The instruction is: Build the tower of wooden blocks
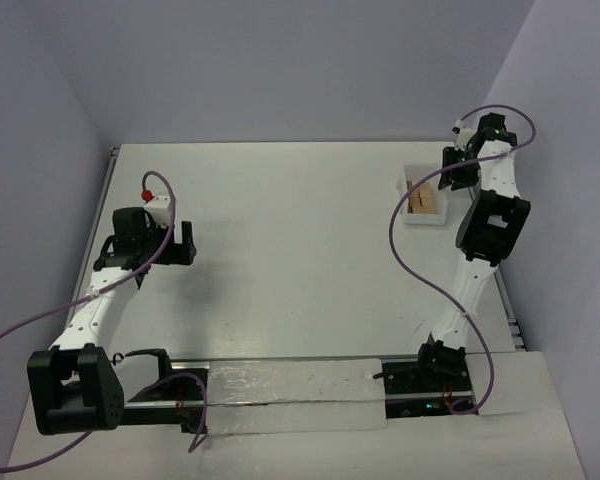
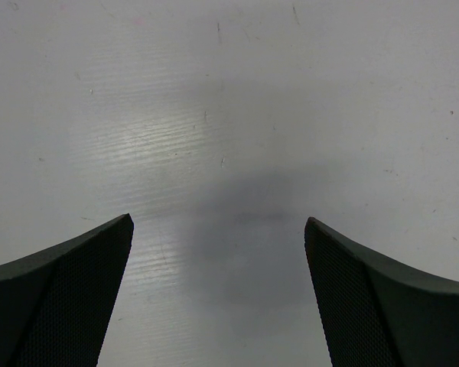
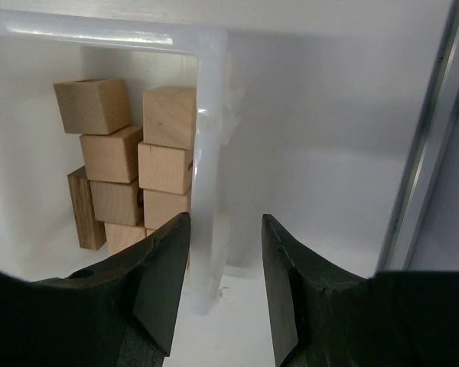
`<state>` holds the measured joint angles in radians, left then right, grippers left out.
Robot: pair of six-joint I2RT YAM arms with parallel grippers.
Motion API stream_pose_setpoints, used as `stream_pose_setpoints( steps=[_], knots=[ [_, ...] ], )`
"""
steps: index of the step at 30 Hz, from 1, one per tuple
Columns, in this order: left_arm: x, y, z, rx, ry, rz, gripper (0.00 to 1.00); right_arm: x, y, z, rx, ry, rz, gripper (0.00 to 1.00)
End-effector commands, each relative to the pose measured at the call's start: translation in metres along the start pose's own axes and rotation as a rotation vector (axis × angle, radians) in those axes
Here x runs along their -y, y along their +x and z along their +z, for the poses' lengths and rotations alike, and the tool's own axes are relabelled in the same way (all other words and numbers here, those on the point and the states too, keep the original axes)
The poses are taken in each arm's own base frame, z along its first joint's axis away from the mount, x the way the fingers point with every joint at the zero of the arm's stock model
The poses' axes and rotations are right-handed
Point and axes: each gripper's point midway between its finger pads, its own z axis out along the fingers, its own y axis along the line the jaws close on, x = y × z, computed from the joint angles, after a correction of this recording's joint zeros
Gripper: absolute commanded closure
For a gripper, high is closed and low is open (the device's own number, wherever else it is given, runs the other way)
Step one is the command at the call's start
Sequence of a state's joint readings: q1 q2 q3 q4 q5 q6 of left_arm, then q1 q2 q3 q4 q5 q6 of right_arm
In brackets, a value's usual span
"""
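My left gripper (image 2: 219, 219) hung over the white table (image 2: 214, 92) on the left side. Its two fingers were spread wide, with nothing between them. My right gripper (image 3: 226, 216) was out at the far right of the table, above the white tray (image 3: 99, 34). Its fingers stood partly apart, one on each side of the tray's wall, pinching nothing. Maybe one finger touched that wall; I could not tell. The wood blocks (image 3: 130, 176) lay packed together inside the tray.
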<state>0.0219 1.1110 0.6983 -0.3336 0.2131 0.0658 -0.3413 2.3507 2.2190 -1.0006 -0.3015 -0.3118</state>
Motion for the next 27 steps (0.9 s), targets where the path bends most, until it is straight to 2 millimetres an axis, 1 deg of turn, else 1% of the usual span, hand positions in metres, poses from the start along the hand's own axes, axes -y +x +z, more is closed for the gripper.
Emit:
stream_pose_setpoints(
  steps=[1, 6, 8, 10, 11, 13, 14, 15, 16, 18, 19, 21, 22, 23, 26, 27],
  knots=[
    [-0.002, -0.02, 0.001, 0.049, -0.006, 0.023, 0.01, 0.004, -0.01, 0.01, 0.022, 0.021, -0.011, 0.53],
    [-0.003, -0.018, 0.003, 0.04, -0.008, 0.019, 0.01, 0.002, -0.003, 0.022, 0.006, 0.018, -0.009, 0.63],
    [-0.003, -0.019, 0.003, 0.042, -0.008, 0.021, 0.01, 0.001, -0.002, 0.023, 0.005, 0.017, -0.008, 0.73],
    [-0.003, -0.018, 0.003, 0.041, -0.008, 0.02, 0.01, -0.002, -0.003, 0.019, 0.011, 0.018, -0.006, 0.93],
    [-0.003, -0.018, 0.003, 0.04, -0.009, 0.019, 0.01, -0.003, -0.004, 0.017, 0.014, 0.019, -0.006, 1.0],
    [-0.003, -0.019, 0.003, 0.043, -0.012, 0.017, 0.01, -0.01, -0.007, 0.005, 0.032, 0.019, -0.017, 1.0],
    [-0.003, -0.019, 0.003, 0.043, -0.012, 0.015, 0.01, -0.014, -0.011, -0.007, 0.056, 0.031, -0.029, 1.0],
    [-0.003, -0.019, 0.002, 0.045, -0.012, 0.013, 0.01, -0.023, -0.015, -0.013, 0.07, 0.035, -0.053, 1.0],
    [-0.003, -0.021, 0.002, 0.049, -0.013, 0.012, 0.01, -0.03, -0.02, -0.028, 0.101, 0.048, -0.075, 1.0],
    [-0.003, -0.022, 0.001, 0.053, -0.014, 0.007, 0.01, -0.049, -0.026, -0.045, 0.13, 0.081, -0.132, 1.0],
    [-0.004, -0.024, 0.0, 0.058, -0.02, 0.003, 0.01, -0.061, -0.029, -0.049, 0.136, 0.099, -0.169, 1.0],
    [-0.005, -0.024, 0.0, 0.057, -0.026, -0.004, 0.01, -0.085, -0.033, -0.067, 0.178, 0.129, -0.233, 1.0],
    [-0.006, -0.024, 0.0, 0.057, -0.033, -0.004, 0.01, -0.101, -0.034, -0.073, 0.195, 0.147, -0.273, 1.0],
    [-0.006, -0.025, -0.001, 0.061, -0.037, -0.004, 0.01, -0.112, -0.038, -0.081, 0.212, 0.159, -0.299, 1.0],
    [-0.011, -0.03, -0.006, 0.079, -0.066, -0.019, 0.01, -0.157, -0.032, -0.082, 0.241, 0.191, -0.394, 1.0],
    [-0.011, -0.031, -0.008, 0.087, -0.073, -0.022, 0.01, -0.167, -0.031, -0.082, 0.251, 0.203, -0.416, 1.0]
  ],
)
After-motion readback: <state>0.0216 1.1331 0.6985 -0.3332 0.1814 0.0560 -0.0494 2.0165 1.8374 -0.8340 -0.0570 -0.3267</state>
